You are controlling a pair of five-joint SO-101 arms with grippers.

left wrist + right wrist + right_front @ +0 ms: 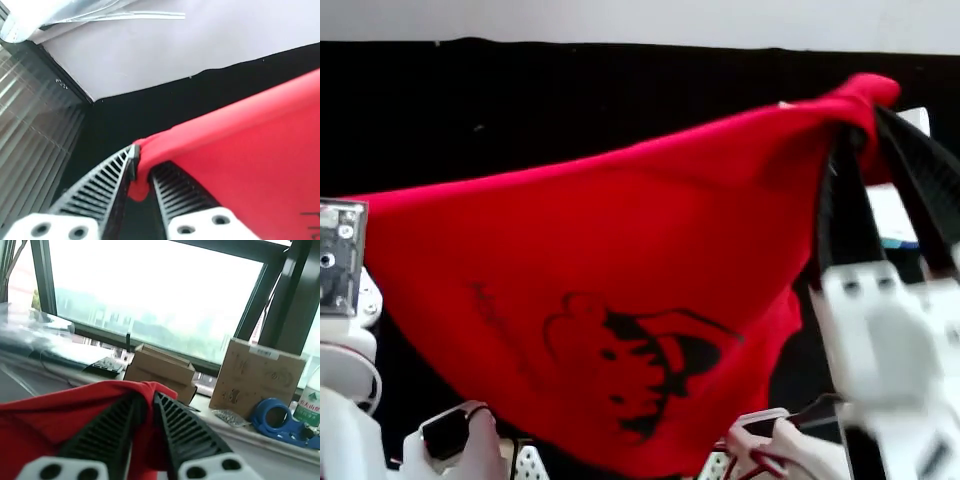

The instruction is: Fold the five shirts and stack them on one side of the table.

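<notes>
A red shirt (620,270) with a black cartoon print hangs spread in the air above the black table (520,100), held up by two corners. My right gripper (865,125) is shut on its upper right corner, high over the table's right side. In the right wrist view the black ribbed fingers (175,427) pinch a bunch of red shirt fabric (60,410). My left gripper (137,162) is shut on the shirt's left corner, with the red shirt (250,150) stretching away from it over the black table (175,110). The left arm's wrist (340,260) sits at the high view's left edge.
A white and blue object (895,215) lies on the table behind the right arm. The black cloth ends at a white wall (620,20) at the back. Cardboard boxes (257,375) and a blue tool (275,417) stand on a sill in the room behind.
</notes>
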